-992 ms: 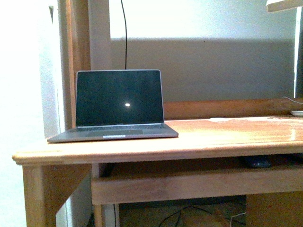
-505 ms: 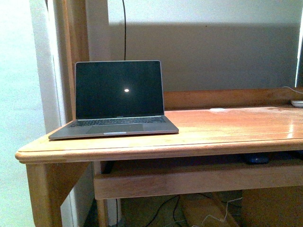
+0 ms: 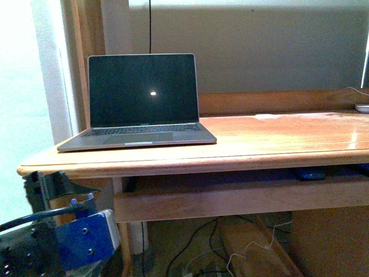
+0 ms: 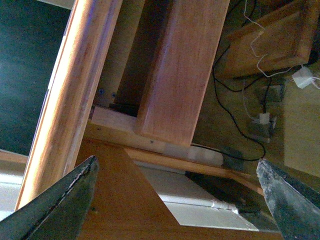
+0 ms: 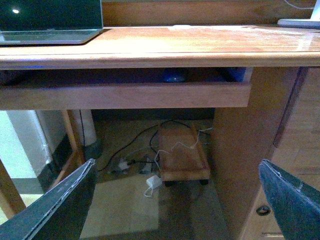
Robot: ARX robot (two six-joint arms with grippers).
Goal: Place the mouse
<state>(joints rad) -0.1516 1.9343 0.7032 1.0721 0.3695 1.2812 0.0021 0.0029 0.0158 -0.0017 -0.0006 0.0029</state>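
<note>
Pre-grasp stage: mouse (image 3: 311, 173) sits in the tray (image 3: 230, 197) under the counter (image 3: 277, 141), left end effector (image 4: 176, 162) and right end effector (image 5: 177, 164) both spread and empty, so next the left probably closes on the tray and pulls it open.

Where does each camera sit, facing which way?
Front: on the body, facing the desk and laptop; left arm at lower left.
Left wrist: below the desk edge, looking under it; open left pincer shows.
Right wrist: low before the desk, facing the tray; open right pincer shows.
Shared: front and right wrist both show laptop and mouse on the tray.
</note>
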